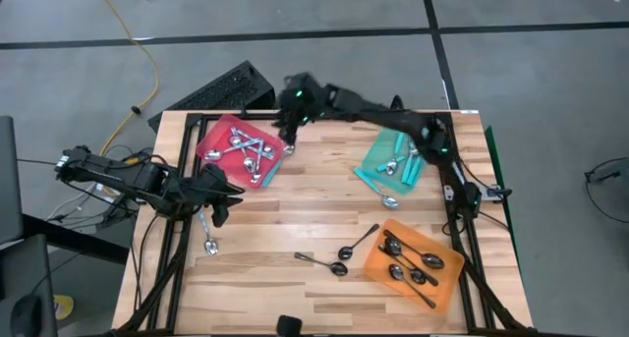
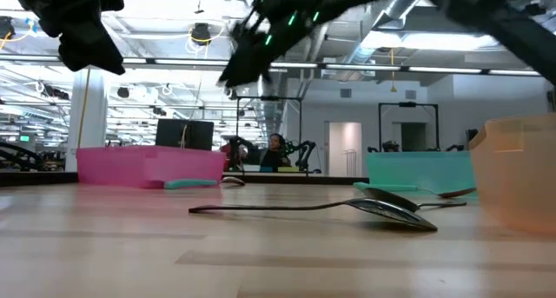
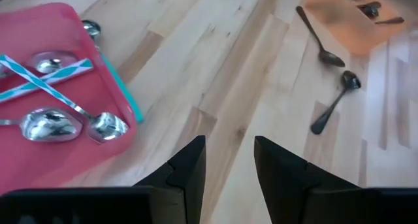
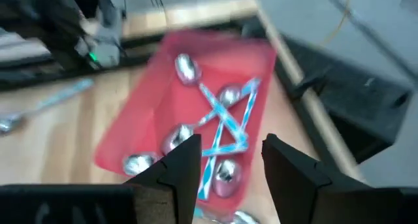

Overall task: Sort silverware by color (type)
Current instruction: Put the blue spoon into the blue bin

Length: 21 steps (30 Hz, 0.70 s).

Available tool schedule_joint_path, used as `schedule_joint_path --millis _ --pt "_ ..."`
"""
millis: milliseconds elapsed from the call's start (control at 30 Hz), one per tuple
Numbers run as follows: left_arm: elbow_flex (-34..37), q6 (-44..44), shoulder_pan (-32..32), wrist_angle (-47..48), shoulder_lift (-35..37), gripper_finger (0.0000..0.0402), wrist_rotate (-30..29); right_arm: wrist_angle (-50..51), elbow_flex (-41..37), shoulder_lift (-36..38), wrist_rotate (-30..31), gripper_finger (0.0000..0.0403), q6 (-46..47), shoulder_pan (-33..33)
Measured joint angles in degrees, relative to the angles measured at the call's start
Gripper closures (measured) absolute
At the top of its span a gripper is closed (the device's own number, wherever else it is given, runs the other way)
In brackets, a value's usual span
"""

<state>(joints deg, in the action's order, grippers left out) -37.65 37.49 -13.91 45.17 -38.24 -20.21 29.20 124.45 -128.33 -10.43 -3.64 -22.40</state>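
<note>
My right tool (image 1: 291, 131) hangs part open and empty over the red tray (image 1: 218, 138), upper left of centre. My left tool (image 1: 222, 201) waits at the left edge, part open, empty. I judge the next pick is the black spoons (image 1: 341, 260) on the surface, lower centre.

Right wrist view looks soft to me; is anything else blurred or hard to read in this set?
Right wrist view: red tray and its spoons smeared by motion blur. Left wrist view: sharp near the tray, orange tray blurred. Low view: arms are dark silhouettes against bright ceiling lights. High view: evenly lit, sharp except for the blurred right arm.
</note>
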Motion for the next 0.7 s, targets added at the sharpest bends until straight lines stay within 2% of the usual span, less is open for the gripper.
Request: schedule_joint_path --millis 133,267,367,500,633,700 --pt "0.01 1.13 0.00 -0.18 -1.07 0.0288 -0.06 7.49 0.19 8.14 1.57 0.0221 -3.78 -0.58" --pt "0.04 0.39 0.02 -3.49 -4.69 0.0288 -1.87 17.98 0.13 14.98 8.58 0.0221 -8.30 -0.34" --pt "0.04 -1.95 0.04 -9.09 -9.58 0.0288 -5.88 25.78 0.13 19.90 13.03 0.0221 -8.87 -0.21" --pt "0.04 -3.90 1.11 -17.83 -18.38 0.0288 -10.75 34.78 0.15 24.69 13.87 0.0221 -6.48 -0.24" --pt "0.04 -6.36 3.51 -26.57 -26.68 0.0287 -9.17 41.65 0.10 27.46 13.88 0.0221 -3.16 -0.26" --pt "0.02 -6.42 5.79 -29.75 -29.72 0.0287 -5.91 44.50 0.08 28.86 13.86 0.0221 -2.06 -0.23"
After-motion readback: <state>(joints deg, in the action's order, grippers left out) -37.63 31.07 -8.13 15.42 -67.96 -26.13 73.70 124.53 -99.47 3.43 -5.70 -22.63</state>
